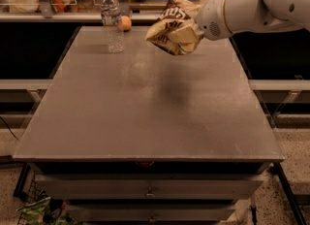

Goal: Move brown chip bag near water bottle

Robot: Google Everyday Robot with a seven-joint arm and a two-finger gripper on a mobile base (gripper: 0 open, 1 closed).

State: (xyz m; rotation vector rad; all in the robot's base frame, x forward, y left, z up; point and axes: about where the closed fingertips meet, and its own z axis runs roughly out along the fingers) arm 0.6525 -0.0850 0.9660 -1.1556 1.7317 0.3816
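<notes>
Camera view: claw (pixel 194 29) clamps brown chip bag (pixel 173 27) aloft over table (pixel 145 122), far edge, near water bottle (pixel 112 20).

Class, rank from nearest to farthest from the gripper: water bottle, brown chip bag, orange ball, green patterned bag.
1. brown chip bag: held aloft in the gripper.
2. water bottle: beside ball, farther left.
3. orange ball: rear edge, leftward.
4. green patterned bag: low down, front left.

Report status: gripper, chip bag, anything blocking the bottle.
Gripper shut on brown chip bag, held above table, far end. Water bottle upright to its left. Orange ball just behind bottle; nothing between bag and bottle.
</notes>
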